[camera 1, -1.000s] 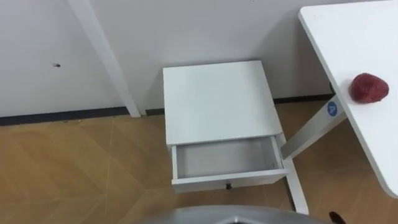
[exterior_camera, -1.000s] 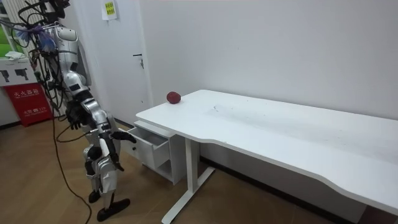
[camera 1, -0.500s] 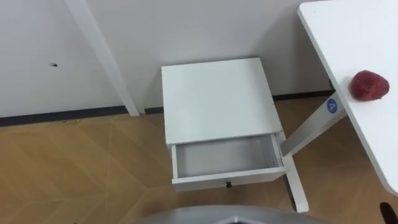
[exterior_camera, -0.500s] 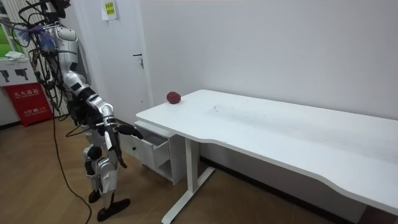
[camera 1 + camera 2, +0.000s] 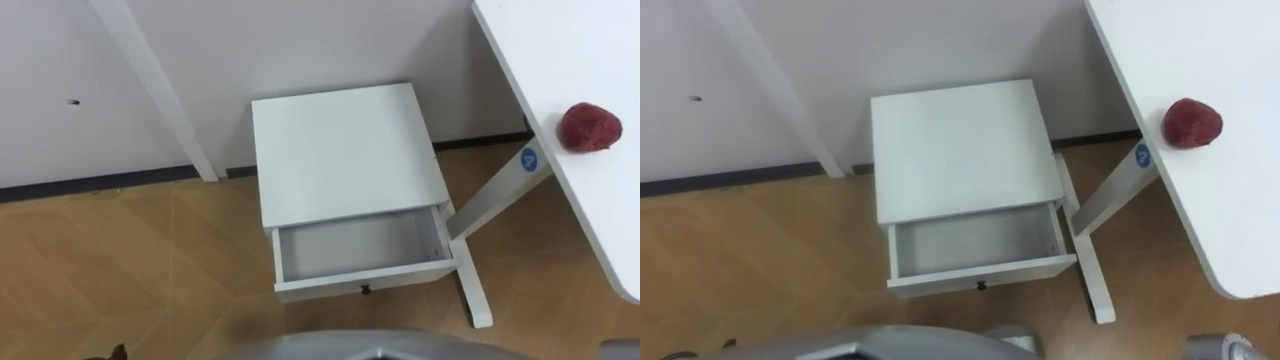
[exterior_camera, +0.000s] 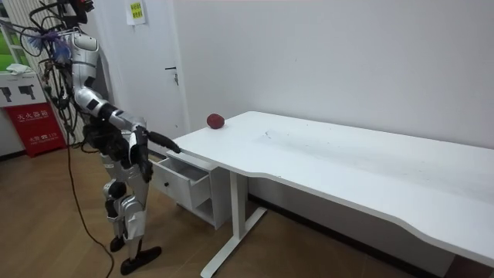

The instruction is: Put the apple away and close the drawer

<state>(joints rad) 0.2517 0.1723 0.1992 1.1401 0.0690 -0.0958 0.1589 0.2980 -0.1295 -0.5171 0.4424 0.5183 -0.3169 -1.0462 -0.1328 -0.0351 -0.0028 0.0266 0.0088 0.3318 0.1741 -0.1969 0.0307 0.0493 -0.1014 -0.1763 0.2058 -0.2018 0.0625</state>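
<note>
Near the bottom left edge of the eye view, a dark bit of my left hand [image 5: 113,352] peeks in. I cannot tell if it is open or closed. Next comes the small white cabinet [image 5: 345,150] by the far wall. Its drawer [image 5: 365,287] is pulled out toward me and looks empty.

Now the big change. A second ago my right arm hung low by the drawer front. In the room view it is now lifted and reaches out toward the table [image 6: 347,158], and it shows just above the drawer. My right hand [image 6: 168,144] looks open, with straight fingers, and it holds nothing.

Far to the right, the red apple [image 5: 590,127] sits on the white table, close to the edge. It is in the same spot as before, well apart from my hand.

So I think the reach for the apple has only just begun. The apple must still be grabbed and put in the drawer. Then the drawer must be pushed shut.
</note>
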